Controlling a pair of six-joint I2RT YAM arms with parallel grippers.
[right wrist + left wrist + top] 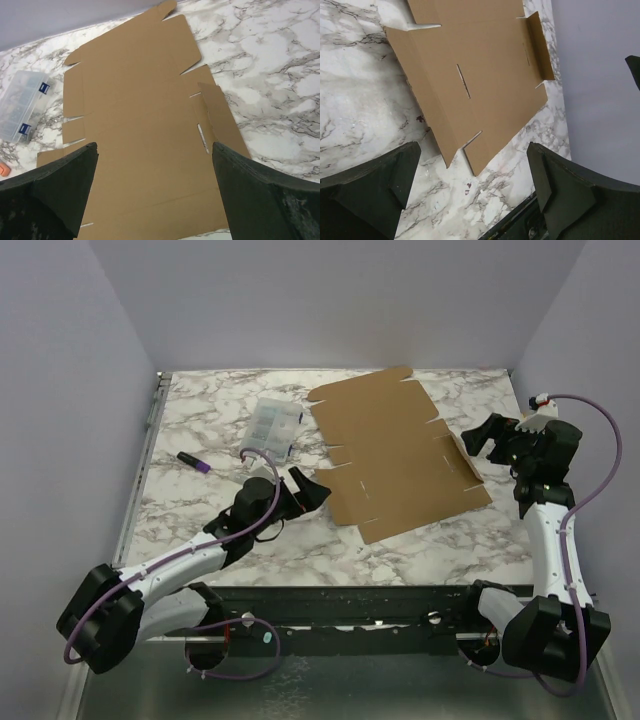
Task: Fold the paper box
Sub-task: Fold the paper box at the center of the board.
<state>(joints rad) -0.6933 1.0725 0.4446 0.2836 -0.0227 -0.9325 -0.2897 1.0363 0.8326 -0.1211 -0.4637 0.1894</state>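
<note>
We find the paper box (pixel 400 455) lying unfolded as a flat brown sheet on the marble table (pixel 200 540), right of centre and turned at an angle, with its slits and tabs facing up. One narrow side flap along its right edge stands a little off the surface; the rest lies flat. The left gripper (pixel 312 490) hovers just beside the sheet's near-left corner, jaws spread wide and holding nothing. The right gripper (pixel 474 440) sits at the sheet's right edge, jaws equally wide and also empty. A clear plastic case (pixel 274 423) lies just beside the sheet's far-left edge, with a small gap between them. A marker (pixel 195 462) with a purple tip lies well to the left, apart from everything. Nothing rests on the sheet.
</note>
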